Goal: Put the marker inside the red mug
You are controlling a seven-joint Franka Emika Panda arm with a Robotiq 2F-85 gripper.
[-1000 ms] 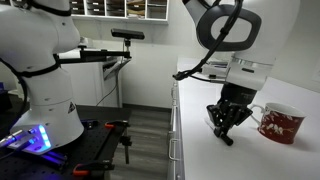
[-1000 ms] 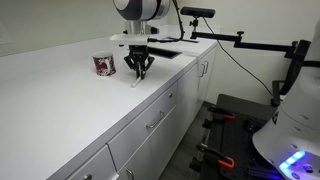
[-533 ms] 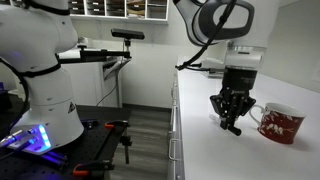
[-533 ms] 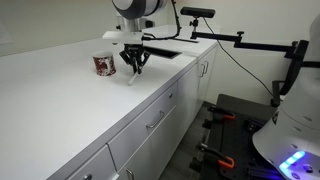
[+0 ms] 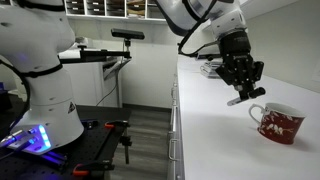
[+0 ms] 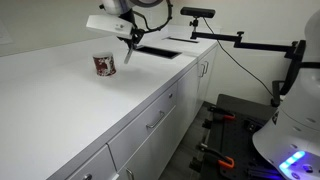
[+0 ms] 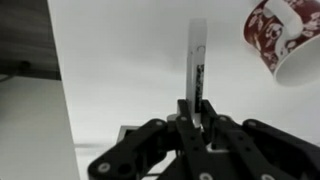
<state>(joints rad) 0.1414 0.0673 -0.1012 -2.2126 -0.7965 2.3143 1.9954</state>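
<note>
The jaws are clamped on the marker (image 7: 196, 60), which sticks out past their tips; in an exterior view the marker (image 5: 240, 98) hangs tilted in the air, well clear of the tabletop (image 5: 210, 140); the mug (image 5: 277, 123) stands upright on it, lower down and off to one side. The step in hand looks like the carry: the grasp is made, the drop is not yet done. Next, the marker's free end must come over the mug's mouth, then sink inside the rim before the jaws part; an off-centre release could strike the rim.
</note>
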